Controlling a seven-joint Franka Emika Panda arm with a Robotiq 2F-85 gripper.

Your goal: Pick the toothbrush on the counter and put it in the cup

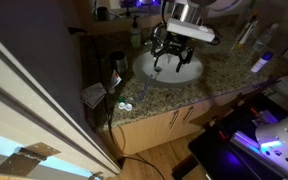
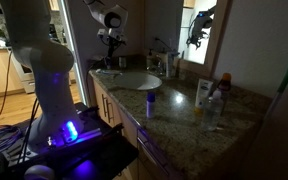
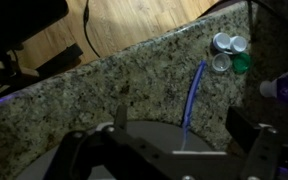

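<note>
The toothbrush (image 3: 195, 100) is thin and blue. It lies on the speckled granite counter (image 3: 104, 90) with one end over the rim of the white sink basin (image 3: 154, 140). It shows faintly in an exterior view (image 1: 141, 90). My gripper (image 3: 184, 125) is open and empty. It hovers above the sink's edge, with the toothbrush seen between its two fingers. The gripper shows in both exterior views (image 1: 171, 52) (image 2: 111, 42) over the sink (image 1: 169, 68) (image 2: 134, 80). A dark cup-like container (image 1: 115, 70) stands on the counter beside the sink.
A small white-and-green twin round case (image 3: 227, 52) (image 1: 124, 107) lies near the toothbrush's far end. A bottle with a blue cap (image 3: 284, 85) (image 2: 151, 100) and other bottles (image 2: 202, 92) stand on the counter. The counter's front edge drops to a wood floor (image 3: 134, 25).
</note>
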